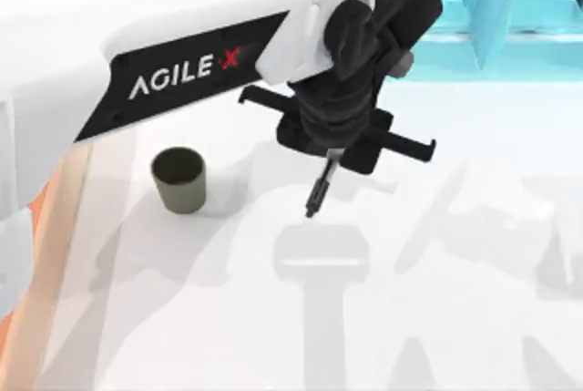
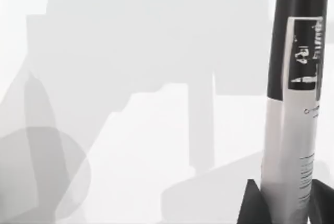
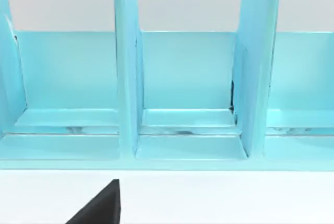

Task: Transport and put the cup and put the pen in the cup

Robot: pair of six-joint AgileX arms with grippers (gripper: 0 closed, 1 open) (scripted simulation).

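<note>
Top view: left arm reaches from the upper left toward frame centre. Left gripper [image 1: 332, 156] is largely hidden under its own wrist; its fingers are clamped on the pen [image 1: 319, 190], whose lower part pokes out below, tilted, tip above the table [image 1: 437, 300]. In the left wrist view the pen [image 2: 295, 104] runs up the frame, top cut off, dark fingertips [image 2: 250, 205] on either side of its base. Cup [image 1: 178, 180] stands upright, left of centre, well apart from the pen. Right wrist view: a turquoise divided rack [image 3: 188, 88] and a dark corner of the right gripper [image 3: 102, 205]; finger state cannot be told.
</note>
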